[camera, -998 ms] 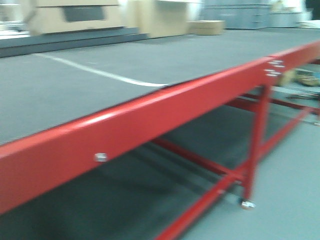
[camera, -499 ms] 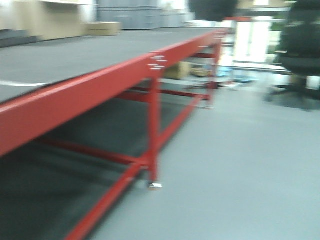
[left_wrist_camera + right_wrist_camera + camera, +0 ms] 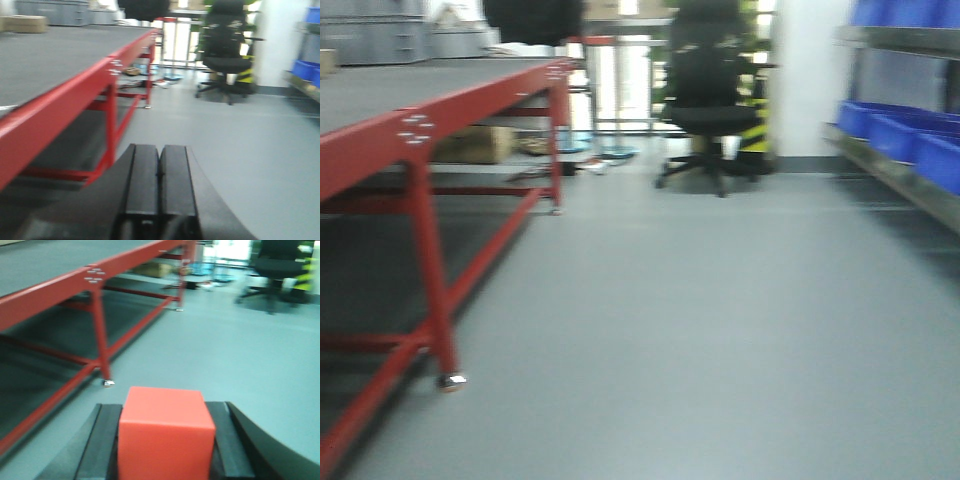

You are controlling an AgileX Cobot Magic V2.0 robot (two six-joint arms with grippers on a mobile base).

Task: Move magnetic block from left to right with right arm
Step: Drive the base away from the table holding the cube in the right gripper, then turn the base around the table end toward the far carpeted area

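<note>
- Swung right since a second ago; now facing red table [image 3: 380, 140] at left, office chair [image 3: 705, 90] ahead.
- Clamping magnetic block [image 3: 165, 435] in right gripper [image 3: 164, 409].
- Holding left gripper [image 3: 160, 150] pinched together, fingers touching.

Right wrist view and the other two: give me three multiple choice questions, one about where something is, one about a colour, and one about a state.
1. The magnetic block sits:
A on a chair seat
B between the fingers of the right gripper
C in a blue bin

2. The table frame is:
A red
B yellow
C green

3. The left gripper is:
A wide open
B shut on a box
C shut, holding nothing

Answers:
1. B, the right wrist view shows a black finger on either side of the cube.
2. A, its rail and legs are red.
3. C, its two fingers meet with nothing between them.
</note>
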